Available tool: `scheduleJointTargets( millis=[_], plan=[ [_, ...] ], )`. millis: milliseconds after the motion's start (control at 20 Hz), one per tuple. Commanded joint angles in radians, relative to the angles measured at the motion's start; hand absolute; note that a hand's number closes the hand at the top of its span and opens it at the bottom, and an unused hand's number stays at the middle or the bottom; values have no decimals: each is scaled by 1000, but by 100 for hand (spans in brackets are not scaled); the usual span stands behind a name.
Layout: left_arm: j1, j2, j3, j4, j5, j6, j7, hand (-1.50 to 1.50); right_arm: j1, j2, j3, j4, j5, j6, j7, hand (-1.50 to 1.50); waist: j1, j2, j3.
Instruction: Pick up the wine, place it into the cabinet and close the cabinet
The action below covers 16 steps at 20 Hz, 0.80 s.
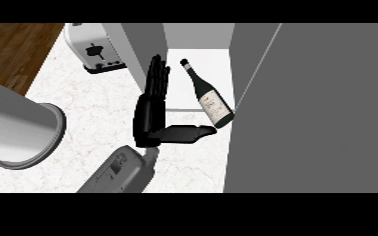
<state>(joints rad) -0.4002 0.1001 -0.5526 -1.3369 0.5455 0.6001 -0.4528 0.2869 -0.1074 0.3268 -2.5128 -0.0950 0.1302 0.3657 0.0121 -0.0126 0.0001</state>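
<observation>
Our left hand (151, 115) shows near the middle of the head view, on its grey forearm (122, 172) coming up from the lower edge. We see its fingers (156, 77) straight and together, pointing away from us, and its thumb (188, 132) stretched out to the right, so it is spread and grips nothing. We see the thumb's tip just beside the base of the wine bottle (210, 102), though we cannot tell whether they touch. That bottle lies tilted, neck pointing away and leftward, inside the cabinet (199, 35), between the left grey side wall and the large right door (310, 110). At far left on the marble counter (81, 100) we see a toaster (94, 47), and nearer, a grey rounded object (29, 130).
</observation>
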Motion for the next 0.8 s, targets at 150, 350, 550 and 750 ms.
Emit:
scheduleJointTargets(
  millis=[150, 350, 550, 750],
  plan=[
    [204, 69, -57, -245, -46, 14, 2, -150, 47, -31, 37, -222, -4, -8, 90, -150, -14, 7, -1],
    [311, 105, -117, -386, -78, 69, 29, -150, 74, -137, 64, -177, -48, 109, 103, 150, -13, 3, 0],
    [363, 167, -89, -428, -78, 53, 19, -150, 70, -194, 156, -176, -129, 191, 147, 150, -8, 5, -1],
    [483, 239, -68, -492, -57, -16, -42, -150, 74, -184, 254, -196, -105, 198, 144, 150, -8, 6, -1]
  ],
)
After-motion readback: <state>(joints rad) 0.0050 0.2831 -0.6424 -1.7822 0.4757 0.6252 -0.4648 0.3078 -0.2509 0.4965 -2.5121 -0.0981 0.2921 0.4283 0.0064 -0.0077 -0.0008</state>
